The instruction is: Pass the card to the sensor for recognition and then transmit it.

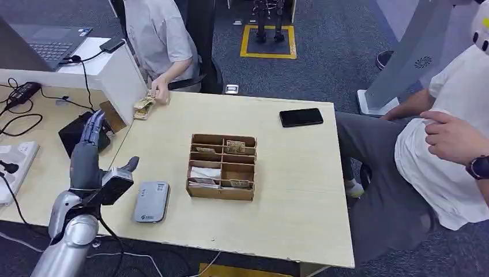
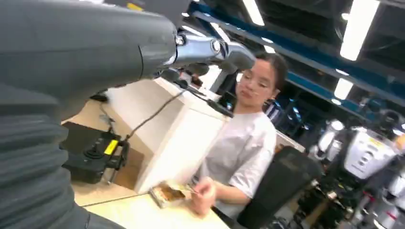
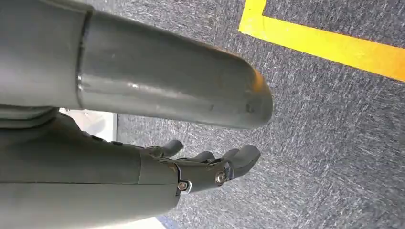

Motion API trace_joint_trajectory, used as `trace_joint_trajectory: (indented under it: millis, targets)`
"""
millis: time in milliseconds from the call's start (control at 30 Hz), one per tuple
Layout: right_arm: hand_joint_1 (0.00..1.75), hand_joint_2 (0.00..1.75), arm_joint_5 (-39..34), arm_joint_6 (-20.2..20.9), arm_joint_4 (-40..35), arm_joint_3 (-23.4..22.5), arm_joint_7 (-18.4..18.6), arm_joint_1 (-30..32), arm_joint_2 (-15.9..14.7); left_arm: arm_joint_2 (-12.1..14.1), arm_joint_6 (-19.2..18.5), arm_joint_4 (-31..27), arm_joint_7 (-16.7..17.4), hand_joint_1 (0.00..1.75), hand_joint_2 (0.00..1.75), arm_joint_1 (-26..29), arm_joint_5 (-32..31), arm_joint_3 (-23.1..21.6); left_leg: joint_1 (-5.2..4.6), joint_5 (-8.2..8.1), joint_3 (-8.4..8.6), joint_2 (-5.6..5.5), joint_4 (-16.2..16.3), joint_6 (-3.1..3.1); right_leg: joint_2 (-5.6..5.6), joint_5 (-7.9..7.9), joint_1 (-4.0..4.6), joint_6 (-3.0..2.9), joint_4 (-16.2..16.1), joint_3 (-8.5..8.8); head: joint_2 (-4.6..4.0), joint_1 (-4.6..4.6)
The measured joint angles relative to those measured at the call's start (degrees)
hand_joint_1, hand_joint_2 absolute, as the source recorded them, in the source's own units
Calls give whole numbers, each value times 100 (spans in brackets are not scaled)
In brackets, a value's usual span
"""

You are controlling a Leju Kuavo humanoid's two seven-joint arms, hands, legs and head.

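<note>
A grey card sensor [image 1: 151,202] lies flat near the table's front left edge. Beside it stands a wooden divided box [image 1: 222,167] with cards in several compartments. My left hand [image 1: 92,156] is raised just left of the sensor, fingers stretched upward and thumb spread, with nothing in it. In the left wrist view its fingers [image 2: 215,47] reach toward a person across the table. My right hand [image 3: 119,167] hangs over grey carpet, its fingers [image 3: 224,167] loosely bent and empty.
A person at the far side rests a hand on a stack of cards [image 1: 144,107] by a white partition [image 1: 124,75]. A black phone [image 1: 301,117] lies at the back right. Another person [image 1: 444,138] sits at the right. A black device [image 1: 78,131] and cables lie at the left.
</note>
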Motion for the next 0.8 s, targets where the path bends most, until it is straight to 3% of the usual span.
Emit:
trace_joint_trajectory:
  millis: [167,367,567,800]
  targets:
    - [0,0,-37,-2,0,-88,-20,7,0,440,-854,-628,260,0,175,252,-677,-759,1,0,0,0,0,0,0,0,0,-1,1,0,0,-2]
    - [0,0,-35,-2,0,-129,-22,8,0,737,-1016,-1029,374,0,175,292,-821,-1318,0,0,0,0,0,0,-1,1,0,-1,1,0,0,0]
    - [0,0,-27,2,-2,-157,-59,-2,0,1132,-1415,-1149,553,0,175,177,-1086,-1968,0,0,1,0,0,0,-1,1,0,-1,1,0,0,0]
    - [0,0,-2,0,-9,-219,0,-10,0,1253,-1575,-1001,984,0,175,-164,-1355,-2684,-1,1,1,-1,0,0,-2,2,0,-1,1,2,0,0]
